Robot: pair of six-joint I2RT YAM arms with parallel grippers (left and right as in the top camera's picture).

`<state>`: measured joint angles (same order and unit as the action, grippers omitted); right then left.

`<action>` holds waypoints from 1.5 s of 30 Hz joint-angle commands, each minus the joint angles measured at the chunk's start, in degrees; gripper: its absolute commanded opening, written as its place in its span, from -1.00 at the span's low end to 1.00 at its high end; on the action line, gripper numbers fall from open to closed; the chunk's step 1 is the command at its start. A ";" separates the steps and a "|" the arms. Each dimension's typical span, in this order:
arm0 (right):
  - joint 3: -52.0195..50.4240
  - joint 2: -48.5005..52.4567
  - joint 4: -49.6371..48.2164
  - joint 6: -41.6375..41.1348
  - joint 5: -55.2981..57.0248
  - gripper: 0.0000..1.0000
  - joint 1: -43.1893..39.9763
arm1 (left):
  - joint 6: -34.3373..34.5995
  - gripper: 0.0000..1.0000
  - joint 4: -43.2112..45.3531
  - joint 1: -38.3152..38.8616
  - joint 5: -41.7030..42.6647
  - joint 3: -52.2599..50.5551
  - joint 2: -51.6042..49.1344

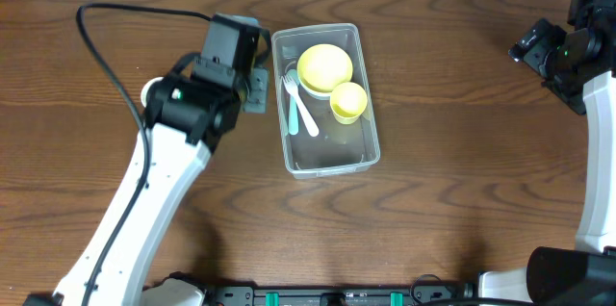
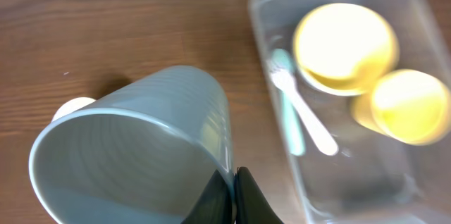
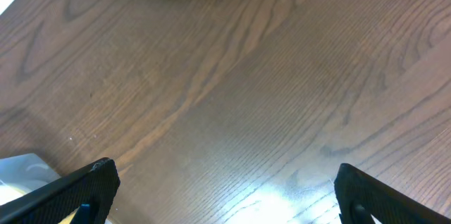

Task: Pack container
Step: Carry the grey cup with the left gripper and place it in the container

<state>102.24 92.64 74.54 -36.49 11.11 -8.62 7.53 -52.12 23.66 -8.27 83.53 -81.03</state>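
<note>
Left gripper (image 2: 232, 199): fingers pressed together on the wall of a grey-blue cup (image 2: 141, 146) at its rim, so it's a thin edge pinch with the cup tilted and its mouth facing the wrist cam. It sits just left of the container (image 1: 327, 29), not over it yet. The container is centre-back of the table (image 1: 433, 200), long side running front to back. The yellow bowl (image 1: 324, 65) and yellow cup (image 1: 348, 101) crowd the far half, and a teal and a white utensil (image 1: 300, 109) lie along the left wall. Only the near half is bare. Risks: a rim pinch on smooth plastic could slip or swing during the carry. A low pass could clip the container wall and shove the light tub. A drop too far back lands on the utensils or bowl and tips. Right gripper (image 3: 225, 189): claw spread wide, holding nothing, parked well off to the right over bare wood. Surface is dark wood grain, flat, with some glare. Little of the room shows, just a pale strip past the far edge.
</note>
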 commanded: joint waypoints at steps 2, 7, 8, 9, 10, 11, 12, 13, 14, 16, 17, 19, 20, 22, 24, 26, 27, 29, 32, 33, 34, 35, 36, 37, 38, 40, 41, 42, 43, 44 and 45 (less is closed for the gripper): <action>-0.04 0.28 0.07 -0.76 0.24 0.99 -0.22 | 0.26 -0.88 -1.62 5.22 5.84 0.24 0.13; -0.04 0.28 0.07 -0.76 0.24 0.98 -0.22 | 0.26 -0.89 -4.42 11.89 5.99 0.22 -1.70; -0.04 0.28 0.07 -0.76 0.24 0.98 -0.20 | 0.26 -0.88 -4.85 12.92 6.08 0.22 -2.10; -0.04 0.28 0.07 -0.76 0.24 0.98 -0.20 | 0.28 -0.88 -5.29 14.08 6.23 0.22 -2.60; -0.04 0.28 0.07 -0.76 0.24 0.99 -0.20 | 0.26 -0.88 -5.57 15.23 6.32 0.20 -3.13; -0.04 0.28 0.07 -0.76 0.24 0.99 -0.22 | 0.26 -0.88 -5.77 16.31 6.32 0.17 -3.74; -0.04 0.28 0.07 -0.76 0.24 0.99 -0.20 | 0.24 -0.88 -5.90 17.25 6.34 0.17 -4.39; -0.04 0.28 0.07 -0.76 0.24 0.99 -0.22 | 0.24 -0.88 -5.90 17.92 6.32 0.17 -4.98; -0.04 0.28 0.07 -0.76 0.24 0.98 -0.20 | 0.22 -0.88 -5.88 18.49 6.29 0.17 -5.70; -0.04 0.28 0.07 -0.76 0.24 0.98 -0.20 | 0.07 -0.88 -5.49 19.37 6.29 0.13 -7.67; -0.04 0.28 0.07 -0.76 0.24 0.98 -0.20 | 0.04 -0.88 -5.44 19.54 6.27 0.13 -8.63; -0.04 0.28 0.07 -0.76 0.24 0.99 -0.22 | 0.02 -0.89 -5.46 19.54 6.16 0.13 -10.84; -0.04 0.28 0.07 -0.76 0.24 0.98 -0.22 | 0.04 -0.88 -5.46 19.54 6.16 0.13 -12.09; -0.04 0.28 0.07 -0.76 0.24 0.98 -0.22 | 0.02 -0.88 -5.38 19.54 6.16 0.13 -14.43; -0.04 0.28 0.07 -0.76 0.24 0.98 -0.22 | -0.17 -0.88 -4.96 19.54 6.16 0.13 -16.39; -0.04 0.28 0.07 -0.76 0.24 0.99 -0.22 | -0.87 -0.88 -4.07 19.54 6.16 0.13 -18.10; -0.04 0.28 0.07 -0.76 0.24 0.98 -0.22 | -1.40 -0.88 -3.39 19.54 6.16 0.13 -18.88; -0.04 0.28 0.07 -0.76 0.24 0.99 -0.20 | -1.99 -0.88 -1.73 19.54 6.14 0.13 -20.17; -0.04 0.28 0.07 -0.76 0.24 0.98 -0.20 | -3.28 -0.88 0.87 19.54 6.12 0.13 -21.46; -0.04 0.28 0.07 -0.76 0.24 0.98 -0.22 | -3.43 -0.88 1.88 19.50 5.97 0.13 -21.73; -0.04 0.28 0.07 -0.76 0.24 0.98 -0.20 | -3.45 -0.88 2.86 19.37 5.60 0.13 -21.92; -0.04 0.28 0.07 -0.76 0.24 0.98 -0.22 | -3.43 -0.90 3.61 19.37 4.96 0.13 -21.97; -0.04 0.28 0.07 -0.76 0.24 0.98 -0.22 | -3.43 -0.88 4.44 19.34 4.02 0.13 -21.97; -0.04 0.28 0.07 -0.76 0.24 0.98 -0.22 | -3.43 -0.88 5.01 19.28 3.26 0.13 -21.97; -0.04 0.28 0.07 -0.76 0.24 0.98 -0.22 | -3.43 -0.88 5.51 19.21 2.51 0.13 -21.97; -0.04 0.28 0.07 -0.76 0.24 0.99 -0.20 | -3.43 -0.88 5.77 18.91 1.42 0.13 -21.97; -0.04 0.28 0.07 -0.76 0.24 0.98 -0.22 | -3.43 -0.88 5.75 18.73 1.16 0.11 -21.97; -0.04 0.28 0.07 -0.76 0.24 0.99 -0.22 | -3.43 -0.88 5.75 18.49 1.16 0.09 -21.97; -0.04 0.28 0.07 -0.76 0.24 0.98 -0.20 | -3.43 -0.88 5.73 18.18 1.16 0.07 -21.97; -0.04 0.28 0.07 -0.76 0.24 0.98 -0.22 | -3.43 -0.88 5.68 17.99 1.16 0.07 -21.97; -0.04 0.28 0.07 -0.76 0.24 0.98 -0.22 | -3.41 -0.88 5.64 17.75 1.18 0.07 -21.97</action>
<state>102.24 92.64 74.54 -36.49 11.09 -8.62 4.64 -46.44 42.33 -5.19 83.44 -102.48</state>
